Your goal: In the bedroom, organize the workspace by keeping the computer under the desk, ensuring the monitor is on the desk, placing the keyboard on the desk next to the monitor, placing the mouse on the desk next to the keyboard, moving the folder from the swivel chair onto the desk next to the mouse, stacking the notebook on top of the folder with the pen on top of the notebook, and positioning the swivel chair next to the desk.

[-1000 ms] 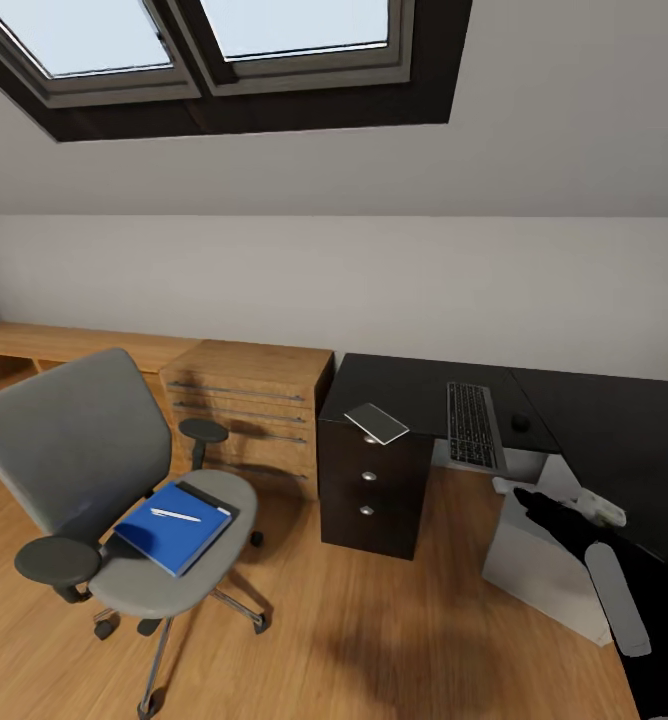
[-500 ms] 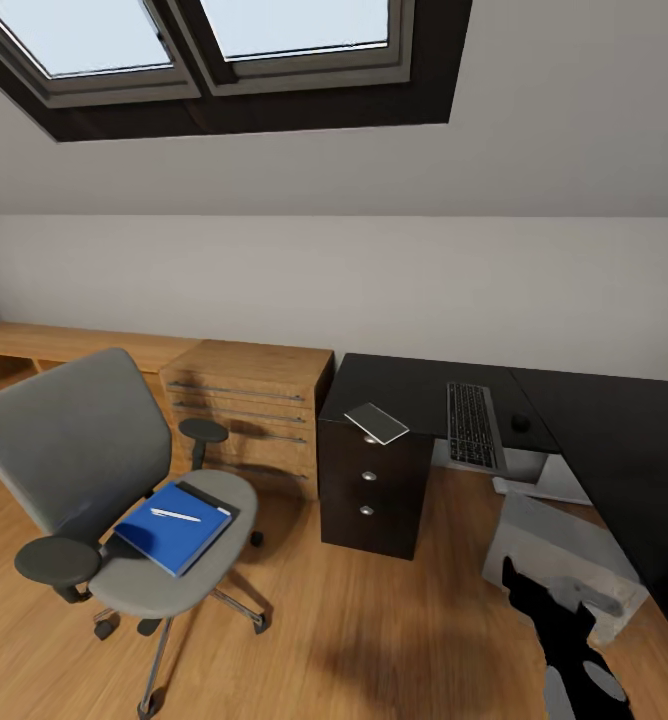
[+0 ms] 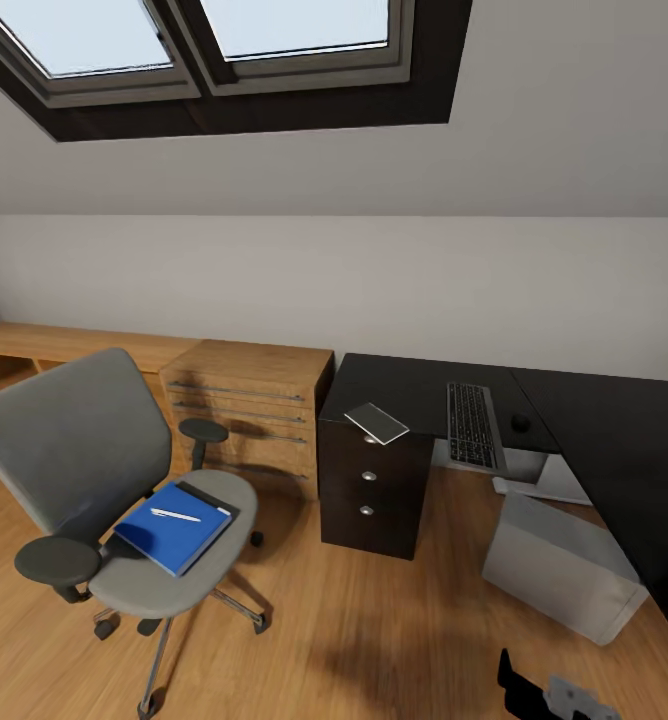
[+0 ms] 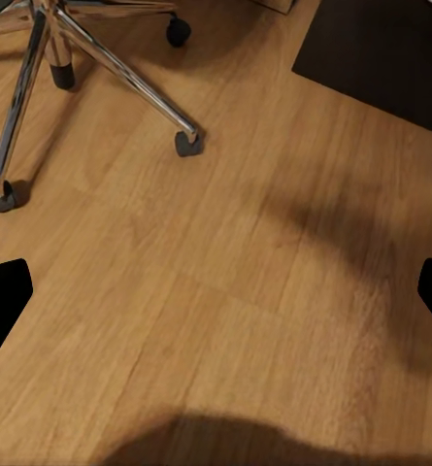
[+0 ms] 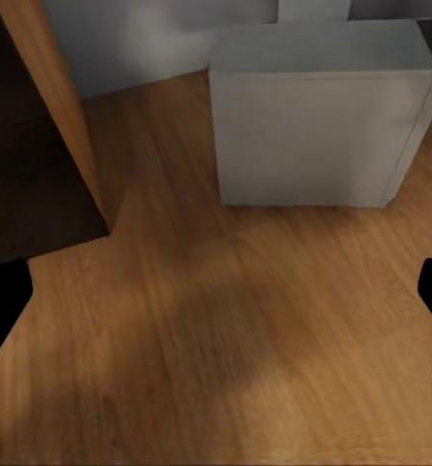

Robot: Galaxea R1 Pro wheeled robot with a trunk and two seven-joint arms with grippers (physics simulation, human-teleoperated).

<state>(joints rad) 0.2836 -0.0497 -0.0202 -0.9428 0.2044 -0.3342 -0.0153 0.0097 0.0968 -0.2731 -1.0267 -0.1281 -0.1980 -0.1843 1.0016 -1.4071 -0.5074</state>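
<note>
Both grippers open and empty. The computer sits under the desk; at 10 o'clock, notebook on the swivel chair likely needs fetching next.

Right gripper low, jaws spread — left gripper likewise.
</note>
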